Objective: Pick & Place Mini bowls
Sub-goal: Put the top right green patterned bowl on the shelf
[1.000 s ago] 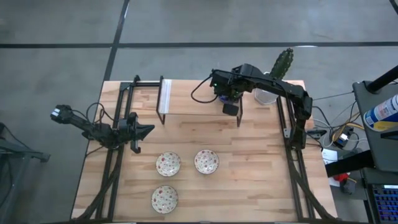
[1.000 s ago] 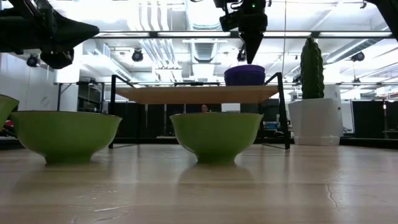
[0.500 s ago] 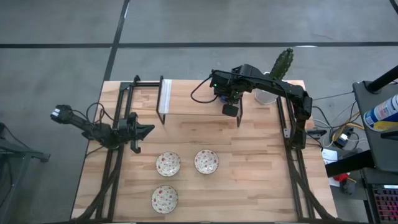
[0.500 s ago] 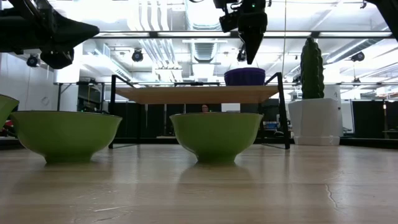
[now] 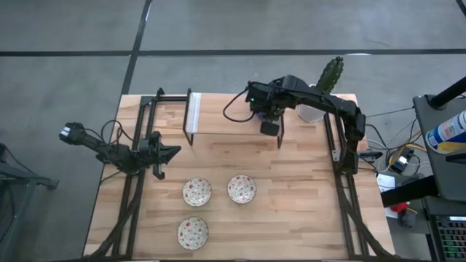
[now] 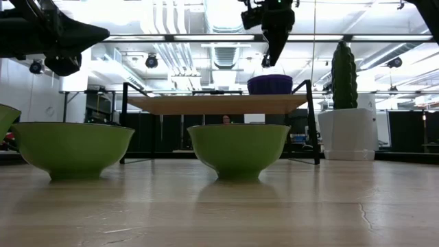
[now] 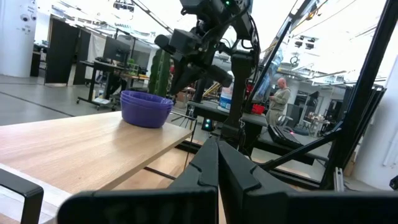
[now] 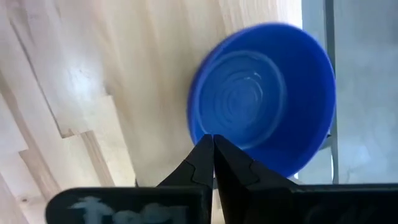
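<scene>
While the right arm reaches from its base at the right side of the table (image 5: 291, 182) toward the back, its forearm lies almost level and the wrist bends downward, so the right end effector (image 6: 274, 60) points straight down over the raised wooden shelf (image 6: 216, 103). Its two fingers are pressed together to a narrow point and they hold nothing. Directly under this tip stands the stack of blue mini bowls (image 6: 269, 84) on the shelf, and a small gap shows between the tip and the top rim, so they are not touching. From the right wrist view, the closed fingers (image 8: 205, 165) point at the near edge of the top blue bowl (image 8: 261, 93), which sits close to the shelf's edge. The left arm waits raised at the left side of the table, stretched almost flat, with the left end effector (image 5: 172, 152) also closed tight and empty, aiming toward the middle. Three speckled cream mini bowls (image 5: 196, 192) sit on the front part of the table, two side by side and one nearer the front edge. A cactus in a white pot (image 6: 345, 127) stands at the back right corner, beside the shelf.
</scene>
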You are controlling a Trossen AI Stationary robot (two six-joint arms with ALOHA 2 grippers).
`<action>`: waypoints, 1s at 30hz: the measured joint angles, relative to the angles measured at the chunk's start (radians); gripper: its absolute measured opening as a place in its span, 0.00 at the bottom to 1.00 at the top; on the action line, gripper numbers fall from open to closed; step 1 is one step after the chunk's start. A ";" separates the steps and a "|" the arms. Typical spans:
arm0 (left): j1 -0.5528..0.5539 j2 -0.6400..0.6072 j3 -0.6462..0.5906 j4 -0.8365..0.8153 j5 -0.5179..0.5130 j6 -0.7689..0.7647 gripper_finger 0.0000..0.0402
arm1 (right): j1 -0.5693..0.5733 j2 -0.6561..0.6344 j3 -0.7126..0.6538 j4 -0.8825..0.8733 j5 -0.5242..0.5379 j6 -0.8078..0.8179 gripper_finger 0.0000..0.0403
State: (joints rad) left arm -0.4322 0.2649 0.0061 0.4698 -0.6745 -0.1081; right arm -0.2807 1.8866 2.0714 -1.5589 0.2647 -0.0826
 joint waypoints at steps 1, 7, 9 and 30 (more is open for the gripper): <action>0.000 0.000 0.000 0.000 0.000 0.000 0.00 | 0.006 0.000 0.005 0.000 0.000 -0.001 0.02; 0.000 0.000 0.000 0.000 0.000 0.000 0.00 | 0.061 0.000 0.034 -0.005 -0.003 -0.021 0.02; 0.000 0.000 0.000 0.000 0.000 0.000 0.00 | 0.081 0.000 0.039 -0.006 -0.004 -0.022 0.02; 0.000 0.000 0.000 0.000 0.000 0.000 0.00 | 0.368 -0.001 0.020 0.129 -0.097 -0.094 0.03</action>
State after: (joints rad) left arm -0.4321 0.2649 0.0059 0.4698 -0.6743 -0.1082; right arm 0.0872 1.8857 2.0917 -1.4304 0.1672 -0.1768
